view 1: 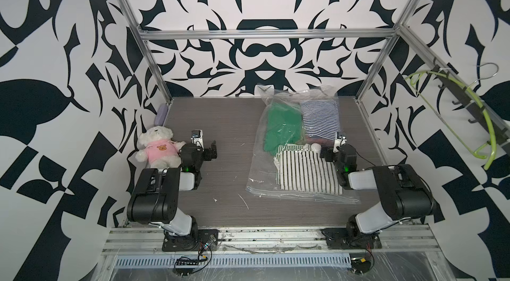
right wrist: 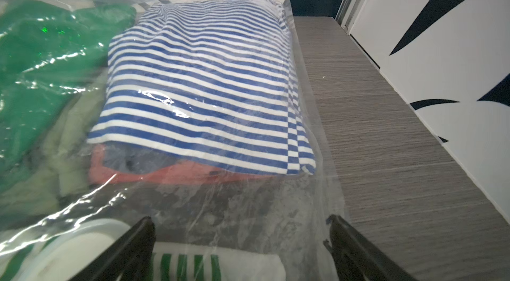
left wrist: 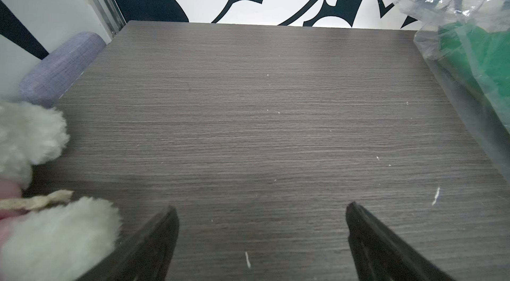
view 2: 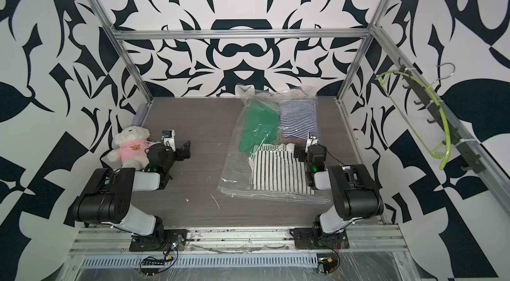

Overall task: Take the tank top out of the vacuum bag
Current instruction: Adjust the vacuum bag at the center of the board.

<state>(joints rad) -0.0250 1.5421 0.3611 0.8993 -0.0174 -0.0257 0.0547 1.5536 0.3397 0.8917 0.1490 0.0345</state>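
Far left first: a white teddy bear (view 1: 158, 150) in a pink shirt sits at the table's (view 1: 226, 127) 9 o'clock edge. A purple case (view 1: 161, 113) lies up at 10 o'clock by the frame post. The left arm (view 1: 154, 196) reaches in just beside the bear. Its jaws are spread wide over bare table, gripping nothing.

The vacuum bag (view 1: 258, 172) lies flat and fills the right half, roughly 1 to 4 o'clock, with its zip edge (view 1: 303, 196) toward 5 o'clock. Everything is inside it:
- a green garment (view 1: 281, 127) at 12 to 1 o'clock
- a blue-and-white striped one (view 1: 320, 116) just beside it at 1 o'clock
- a green-and-white striped one (view 1: 303, 174) nearer the zip

Honestly I can't tell which of them is the tank top.

The round white cap (view 1: 316, 146) sits between the garments. The right arm (view 1: 397, 191) comes in from 4 o'clock. Its jaws sit over the bag just beside that cap, wide open and gripping nothing. The right wrist view shows green-and-white stripes through crinkly plastic between them.

Off at 3 o'clock, a lime hanger (view 1: 489, 158) hangs on the wall rail.
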